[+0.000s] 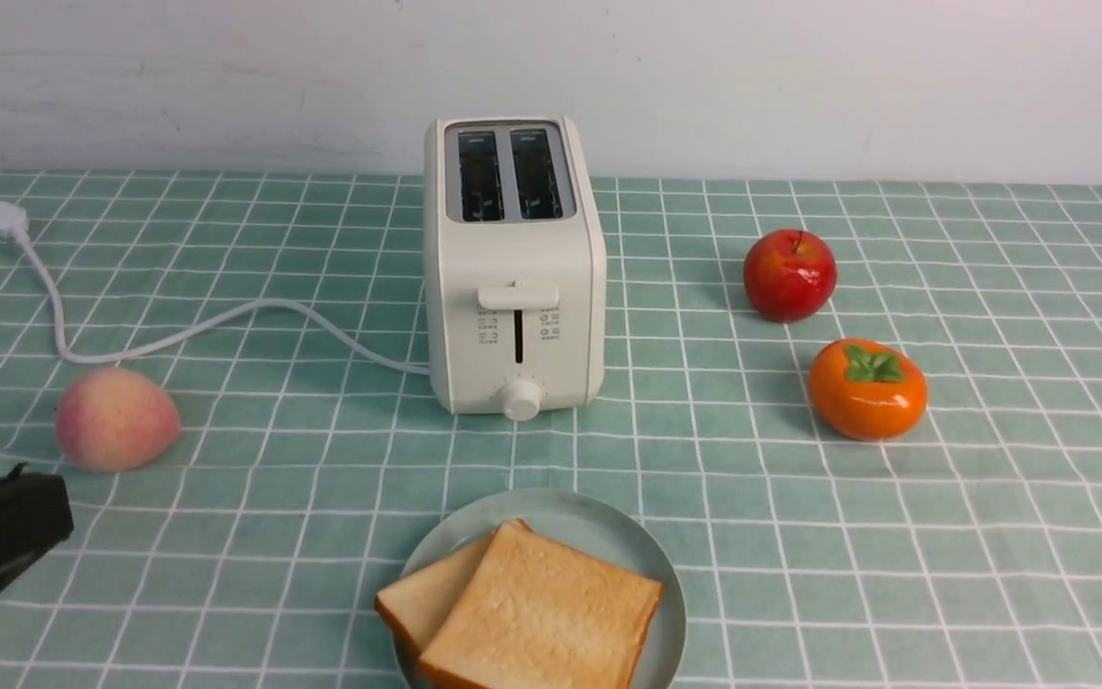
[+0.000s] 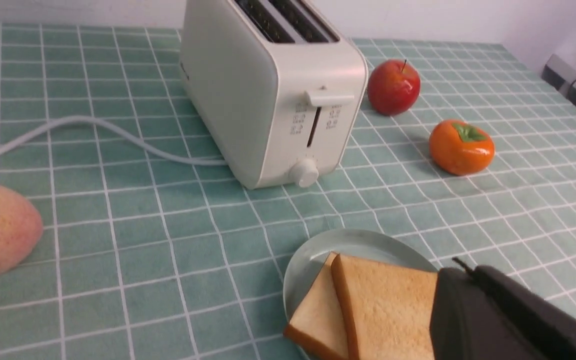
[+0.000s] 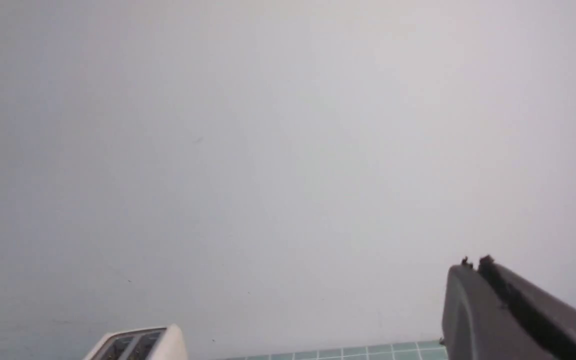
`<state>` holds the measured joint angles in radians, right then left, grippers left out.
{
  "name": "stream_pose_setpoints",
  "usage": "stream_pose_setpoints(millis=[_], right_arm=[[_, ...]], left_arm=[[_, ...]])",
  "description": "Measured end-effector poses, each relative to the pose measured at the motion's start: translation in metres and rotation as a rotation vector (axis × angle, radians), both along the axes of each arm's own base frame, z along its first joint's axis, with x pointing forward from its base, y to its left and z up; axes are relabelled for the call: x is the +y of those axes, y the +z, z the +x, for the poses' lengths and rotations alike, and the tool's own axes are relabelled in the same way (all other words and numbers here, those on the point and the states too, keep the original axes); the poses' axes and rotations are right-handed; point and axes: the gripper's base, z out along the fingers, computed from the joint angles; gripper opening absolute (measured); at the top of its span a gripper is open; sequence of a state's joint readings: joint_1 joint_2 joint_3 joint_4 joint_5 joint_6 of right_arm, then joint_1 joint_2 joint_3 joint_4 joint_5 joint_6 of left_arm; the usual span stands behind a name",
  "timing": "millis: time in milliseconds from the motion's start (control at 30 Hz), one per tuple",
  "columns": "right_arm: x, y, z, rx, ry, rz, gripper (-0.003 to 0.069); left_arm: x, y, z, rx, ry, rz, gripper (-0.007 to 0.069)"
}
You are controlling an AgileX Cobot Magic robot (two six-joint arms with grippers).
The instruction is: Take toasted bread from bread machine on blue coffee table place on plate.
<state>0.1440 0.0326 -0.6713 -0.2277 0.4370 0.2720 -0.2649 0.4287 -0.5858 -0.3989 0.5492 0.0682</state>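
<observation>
Two slices of toasted bread (image 1: 532, 612) lie overlapping on the pale blue-green plate (image 1: 589, 522) at the table's near middle; they also show in the left wrist view (image 2: 383, 305) on the plate (image 2: 338, 242). The cream-white bread machine (image 1: 513, 268) stands behind the plate with both slots empty and its lever up. My left gripper (image 1: 20, 483) is shut and empty, raised at the near left, apart from the plate. In the left wrist view its tip (image 2: 460, 267) hides part of the toast. My right gripper (image 3: 473, 262) is shut, raised and facing the wall; it is out of the front view.
A peach (image 1: 116, 418) lies left of the toaster, near my left gripper. A red apple (image 1: 789, 274) and an orange persimmon (image 1: 867, 388) sit to the right. The white cord (image 1: 178, 330) with its plug runs left over the checked teal table (image 1: 991, 536).
</observation>
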Motion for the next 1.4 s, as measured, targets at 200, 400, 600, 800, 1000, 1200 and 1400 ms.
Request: stream_pose_setpoints(millis=[200,400,600,800,1000,1200,1400], right_arm=[[-0.002,-0.007,-0.004,-0.102,-0.06,-0.091,0.0004],[-0.004,-0.008,-0.004,-0.085,-0.078,-0.106,0.0011],[-0.004,-0.009,-0.003,-0.083,-0.079,-0.107,0.0012],[-0.004,-0.01,-0.003,-0.08,-0.079,-0.108,0.0019],[-0.004,-0.01,-0.003,-0.079,-0.079,-0.108,0.0023],[-0.004,-0.01,-0.002,-0.079,-0.079,-0.108,0.0032],[-0.004,-0.01,-0.002,-0.079,-0.079,-0.108,0.0039]], left_arm=[[-0.001,0.001,0.0,-0.003,-0.002,-0.028,-0.0014],[-0.001,0.002,0.0,-0.003,-0.003,-0.033,-0.0014],[-0.001,0.002,0.0,-0.003,-0.003,-0.033,-0.0013],[-0.001,0.002,0.0,-0.003,-0.003,-0.033,-0.0012],[0.003,-0.008,0.003,-0.03,0.046,-0.022,-0.0006],[0.021,-0.059,-0.007,-0.101,0.225,-0.062,-0.0004],[0.033,-0.129,-0.018,-0.064,0.377,-0.043,-0.0001]])
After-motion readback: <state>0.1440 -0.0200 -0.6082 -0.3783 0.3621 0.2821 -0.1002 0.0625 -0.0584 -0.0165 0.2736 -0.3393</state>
